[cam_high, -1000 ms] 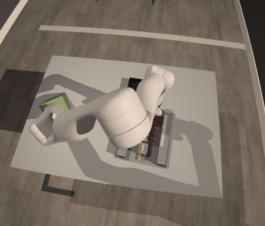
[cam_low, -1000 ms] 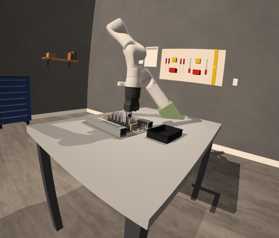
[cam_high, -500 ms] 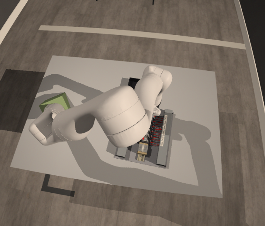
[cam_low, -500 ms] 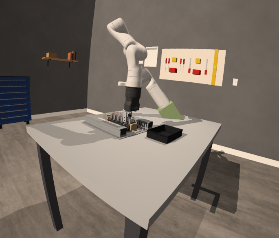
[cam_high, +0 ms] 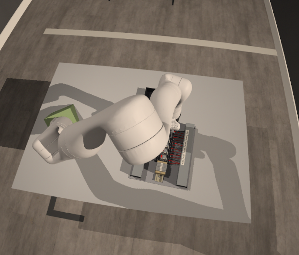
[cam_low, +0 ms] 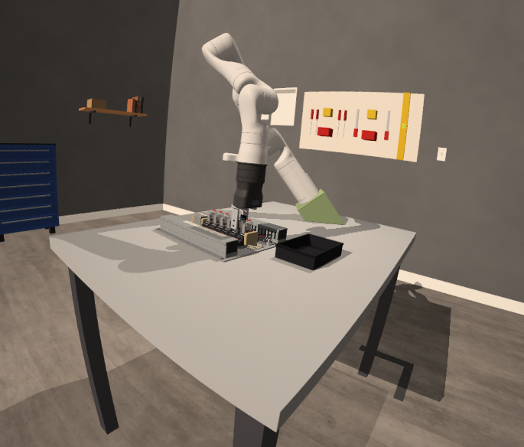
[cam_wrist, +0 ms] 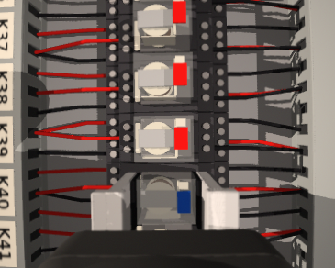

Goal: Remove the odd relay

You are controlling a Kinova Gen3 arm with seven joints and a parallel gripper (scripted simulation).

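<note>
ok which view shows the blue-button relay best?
Wrist view. The blue-button relay fills the lower centre beside label K40, with the gripper shut on it, jaws on both sides. In the exterior view it can't be made out under the gripper. In the top view the arm hides it.

K37, K38, K39, K40, K41 on the label strip (cam_wrist: 1, 147) left of the relays.
</note>
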